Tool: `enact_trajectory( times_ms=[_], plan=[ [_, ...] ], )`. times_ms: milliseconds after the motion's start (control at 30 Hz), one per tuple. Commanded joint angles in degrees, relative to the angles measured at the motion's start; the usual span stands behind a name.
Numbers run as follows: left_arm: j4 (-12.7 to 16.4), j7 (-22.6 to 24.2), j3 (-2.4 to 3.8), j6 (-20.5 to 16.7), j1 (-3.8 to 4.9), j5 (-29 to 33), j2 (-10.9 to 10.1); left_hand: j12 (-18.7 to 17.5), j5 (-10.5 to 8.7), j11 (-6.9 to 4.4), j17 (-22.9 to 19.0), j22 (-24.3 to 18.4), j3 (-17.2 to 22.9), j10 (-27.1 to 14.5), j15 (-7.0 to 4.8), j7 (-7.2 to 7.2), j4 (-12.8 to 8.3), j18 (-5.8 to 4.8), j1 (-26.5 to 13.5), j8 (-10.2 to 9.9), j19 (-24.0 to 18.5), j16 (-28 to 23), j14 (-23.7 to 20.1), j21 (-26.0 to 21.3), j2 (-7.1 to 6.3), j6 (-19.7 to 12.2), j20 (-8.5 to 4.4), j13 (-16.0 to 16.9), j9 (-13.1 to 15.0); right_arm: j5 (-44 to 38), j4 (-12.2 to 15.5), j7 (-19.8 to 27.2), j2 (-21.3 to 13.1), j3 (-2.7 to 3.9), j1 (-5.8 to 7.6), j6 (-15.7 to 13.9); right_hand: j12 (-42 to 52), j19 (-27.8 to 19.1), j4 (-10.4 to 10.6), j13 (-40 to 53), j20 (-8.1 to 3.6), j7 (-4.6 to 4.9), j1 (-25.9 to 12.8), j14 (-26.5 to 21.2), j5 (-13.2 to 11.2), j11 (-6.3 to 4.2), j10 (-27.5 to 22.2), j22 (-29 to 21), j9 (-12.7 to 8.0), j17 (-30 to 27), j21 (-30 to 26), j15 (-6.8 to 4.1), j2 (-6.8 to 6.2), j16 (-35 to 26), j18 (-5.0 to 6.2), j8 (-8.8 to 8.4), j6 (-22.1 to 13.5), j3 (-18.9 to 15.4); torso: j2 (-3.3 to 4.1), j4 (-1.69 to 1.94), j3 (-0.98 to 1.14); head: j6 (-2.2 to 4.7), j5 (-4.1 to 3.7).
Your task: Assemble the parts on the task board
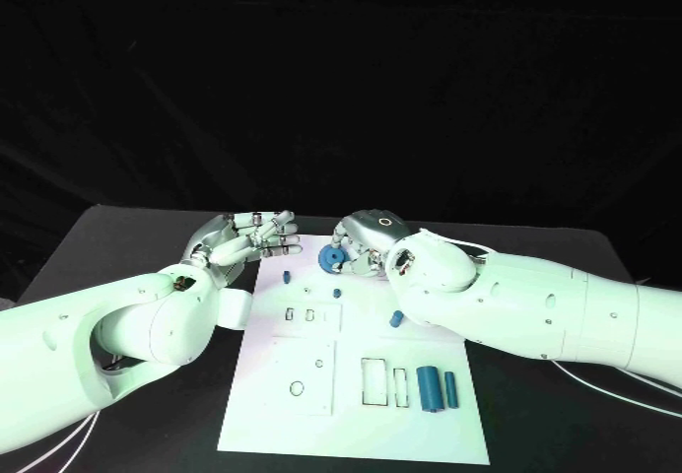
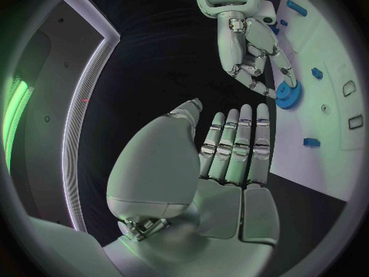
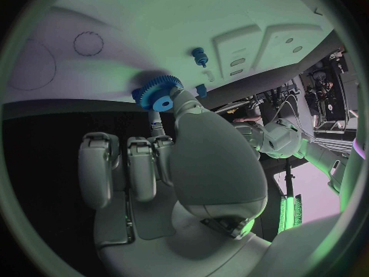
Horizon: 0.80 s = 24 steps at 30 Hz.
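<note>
**Right hand pinched blue gear at far end of task board**

The gear [image 1: 331,258] looked light, rigid, toothed plastic; hub or rim seemed the best hold. The right hand [image 1: 381,239] gripped it over the task board [image 1: 356,434], near the far edge. The left hand [image 1: 244,237] hovered beside that edge, fingers extended, holding nothing.

Both white arms reached in from the near corners and converged toward the far middle of the scene. The left robot hand [image 1: 244,237] was held flat, palm exposed, its fingers [image 2: 235,143] extended side by side and holding nothing. The right robot hand [image 1: 381,239] was turned downward, its fingers [image 3: 132,166] curled, and it pinched a blue gear [image 3: 158,92] at the fingertips. The two robot hands lay near each other without touching.
</note>
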Motion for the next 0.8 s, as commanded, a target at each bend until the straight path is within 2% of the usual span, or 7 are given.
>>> enact_trajectory(
  times_ms=[33, 300, 467, 533, 700, 800],
  plan=[
    [0.13, 0.26, 0.05, 1.05, 0.08, 0.05, 0.06, -0.17, -0.21, 0.35, 0.06, 0.07, 0.13, -0.13, 0.34, 0.22, -0.08, 0.66, 0.54, -0.39, 0.26, -0.2, 0.13, 0.22, 0.04, -0.15, -0.2, -0.08, -0.05, 0.36, -0.09, 0.27, 0.05, -0.05, -0.04, 2.38, -0.31, 0.91, 0.1, 9.18, -0.49, -1.39, -0.47, 5.92, 0.07, -0.38, 1.67, 7.16, 0.41, 14.42, 0.21, -0.4, 0.01, 0.36, -0.97, 0.0, 1.61, 0.29, 0.0, -0.06, 0.0, -0.08, -0.06],
    [0.13, 0.23, 0.05, 1.05, 0.08, 0.05, -0.03, -0.17, -0.21, 0.35, 0.06, 0.07, 0.13, -0.13, 0.34, 0.22, -0.08, 0.66, 0.54, -0.39, 0.26, -0.2, 0.13, 0.22, 0.04, -0.15, -0.2, -0.08, -0.05, 0.46, -0.46, 0.35, 0.46, -0.07, -0.04, 2.4, -0.69, 0.75, 0.48, 8.85, -0.35, -1.02, -1.23, 5.92, -0.32, -0.08, 1.37, 6.99, 0.16, 14.39, 0.0, -0.18, -0.52, 0.35, -0.92, -0.99, 0.94, 0.5, -0.01, 0.06, -0.02, -0.13, -0.04],
    [0.12, 0.21, 0.05, 1.05, 0.08, 0.05, -0.06, -0.17, -0.21, 0.35, 0.06, 0.07, 0.13, -0.13, 0.34, 0.22, -0.08, 0.66, 0.54, -0.39, 0.26, -0.2, 0.13, 0.22, 0.04, -0.15, -0.2, -0.08, -0.05, 0.47, -0.96, 0.21, 0.74, -0.08, -0.04, 1.88, -0.5, 0.78, 1.28, 9.08, 0.32, 0.38, -2.7, 6.0, -1.59, 1.13, 1.46, 7.11, -0.98, 14.77, -0.01, 0.8, -1.11, 0.52, -0.96, -4.44, -3.1, 0.57, -0.03, -0.01, -0.03, -0.08, 0.01],
    [0.12, 0.2, 0.05, 1.06, 0.08, 0.05, -0.06, -0.17, -0.21, 0.35, 0.06, 0.07, 0.13, -0.13, 0.34, 0.22, -0.08, 0.66, 0.54, -0.39, 0.26, -0.2, 0.13, 0.22, 0.04, -0.15, -0.2, -0.08, -0.05, 0.47, -1.13, 0.17, 0.85, -0.08, -0.04, 1.66, -0.52, 0.79, 1.37, 9.06, 0.58, 0.52, -2.99, 6.03, -2.47, 1.32, 1.42, 7.16, -1.32, 14.86, 0.0, 1.02, -1.26, 0.56, -0.96, -5.54, -4.28, 0.6, -0.01, -0.03, -0.01, -0.01, 0.0],
    [0.1, 0.13, 0.05, 1.14, 0.08, 0.05, -0.04, -0.17, -0.21, 0.35, 0.06, 0.07, 0.13, -0.13, 0.34, 0.22, -0.08, 0.66, 0.54, -0.39, 0.26, -0.2, 0.13, 0.22, 0.04, -0.15, -0.2, -0.08, -0.05, 0.48, -1.24, 0.15, 1.06, -0.08, -0.03, 1.62, -0.58, 0.82, 1.59, 9.03, 0.94, 0.64, -3.54, 6.05, -4.16, 1.5, 1.33, 7.27, -1.7, 14.96, 0.0, 1.23, -1.56, 0.6, -0.95, -7.02, -5.28, 0.62, 0.01, -0.02, -0.01, 0.06, -0.04],
    [-0.02, 0.07, 0.05, 1.18, 0.08, 0.05, 0.09, -0.17, -0.21, 0.35, 0.06, 0.07, 0.13, -0.13, 0.34, 0.22, -0.08, 0.66, 0.54, -0.39, 0.26, -0.2, 0.13, 0.22, 0.04, -0.15, -0.2, -0.08, -0.05, 0.55, -1.2, 0.25, 1.12, -0.08, -0.03, 2.04, -0.5, 0.84, 1.73, 9.11, 0.99, 0.62, -3.8, 6.05, -4.54, 1.51, 1.38, 7.31, -1.69, 14.98, 0.02, 1.24, -1.63, 0.61, -0.95, -7.18, -5.08, 0.59, -0.01, 0.04, 0.0, 0.09, -0.04]
  ],
)
